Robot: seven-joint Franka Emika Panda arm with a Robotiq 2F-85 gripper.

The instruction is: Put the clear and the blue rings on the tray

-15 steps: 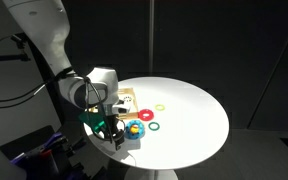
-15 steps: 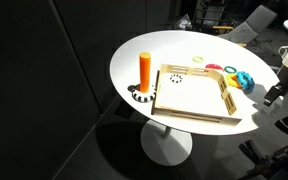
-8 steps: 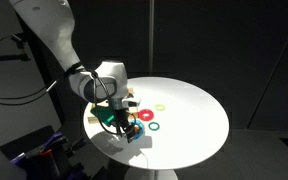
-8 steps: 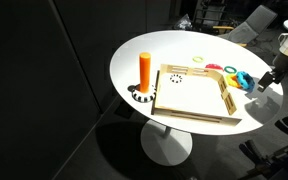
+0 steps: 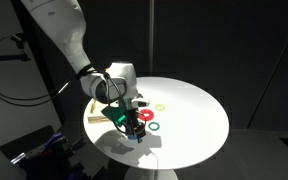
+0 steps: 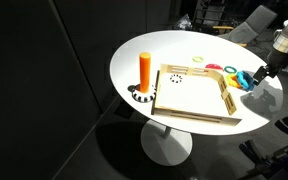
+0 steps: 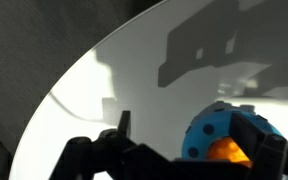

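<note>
The blue ring [image 6: 243, 80] lies on the white table just off the tray's far end, with a yellow-orange round piece [image 7: 227, 151] in its middle. In the wrist view the blue ring [image 7: 206, 128] is close under my gripper [image 7: 187, 140]. The gripper is open, and its right finger sits over the ring. It hangs low over the ring in both exterior views [image 5: 134, 126] [image 6: 259, 74]. The tray [image 6: 194, 112] is a light-wood board with an orange peg [image 6: 145, 69] beside it. I cannot make out a clear ring.
A red ring [image 5: 144, 116], a thin green ring [image 5: 154, 126] and a yellow ring [image 5: 160, 107] lie on the round white table [image 5: 194, 120] beside the gripper. The table edge is near in the wrist view [image 7: 54, 100]. The surroundings are dark.
The arm has moved a short way over the table. The gripper now hangs over the blue ring, still open. The rings and tray have not moved.
</note>
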